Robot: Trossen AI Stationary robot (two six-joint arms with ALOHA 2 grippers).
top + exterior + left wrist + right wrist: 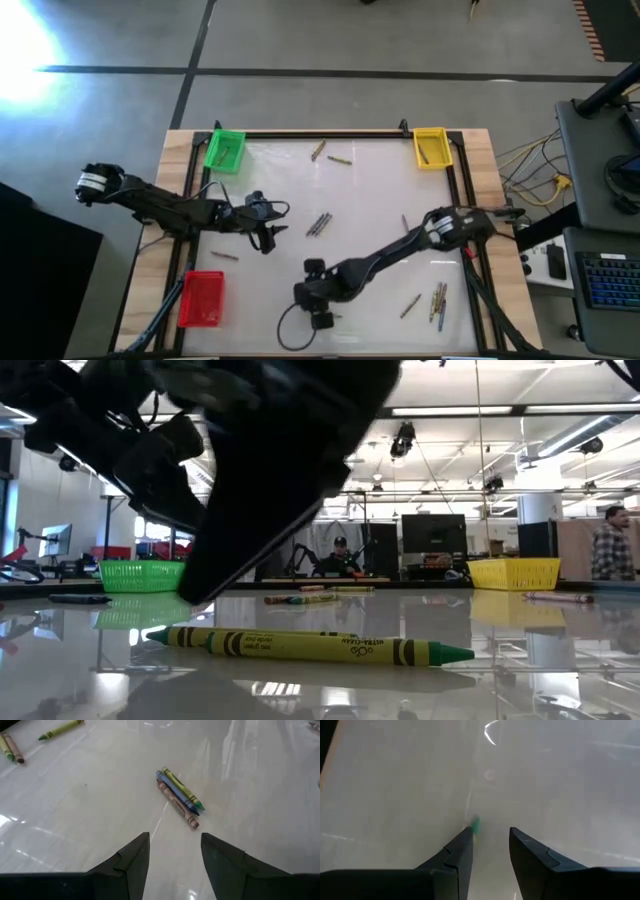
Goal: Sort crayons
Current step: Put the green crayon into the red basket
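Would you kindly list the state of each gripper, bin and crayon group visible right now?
left gripper: open, empty, above the table near three crayons.
right gripper: jaws apart, low over the table, a green crayon tip at one finger.
three crayons: lying side by side, touching.
green bin: upright at a far corner.
yellow bin: upright, crayon inside.
red bin: upright at the near edge.

A cluster of three crayons (pixel 178 796) lay on the table (pixel 380 200) just ahead of the left claw (pixel 175 851), others scattered farther beyond it.
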